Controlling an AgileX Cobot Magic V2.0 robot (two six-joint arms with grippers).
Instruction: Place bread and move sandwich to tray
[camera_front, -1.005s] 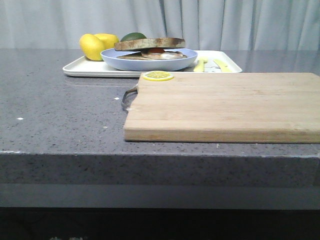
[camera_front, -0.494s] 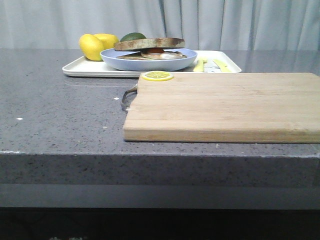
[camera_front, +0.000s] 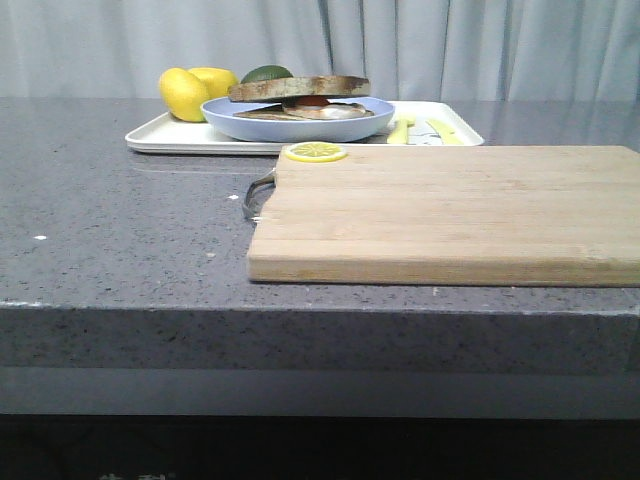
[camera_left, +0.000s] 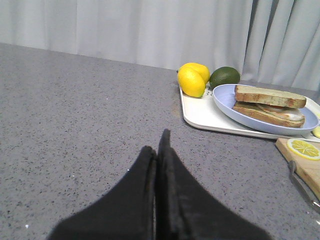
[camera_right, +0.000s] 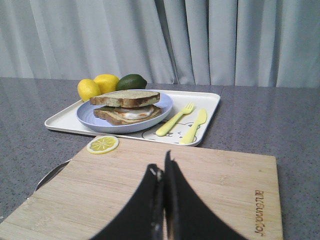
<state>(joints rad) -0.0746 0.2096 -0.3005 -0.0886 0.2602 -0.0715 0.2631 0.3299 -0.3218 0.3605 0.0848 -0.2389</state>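
Observation:
The sandwich lies on the round pale blue plate, which stands on the white tray at the back of the counter. The plain bread lies on top as its upper slice, over the fried egg. The sandwich also shows in the left wrist view and the right wrist view. My left gripper is shut and empty over bare counter, well short of the tray. My right gripper is shut and empty above the cutting board. No gripper shows in the front view.
Two lemons and a green avocado lie at the tray's back left; a yellow fork and knife lie on its right part. A lemon slice sits on the wooden cutting board, whose metal handle points left.

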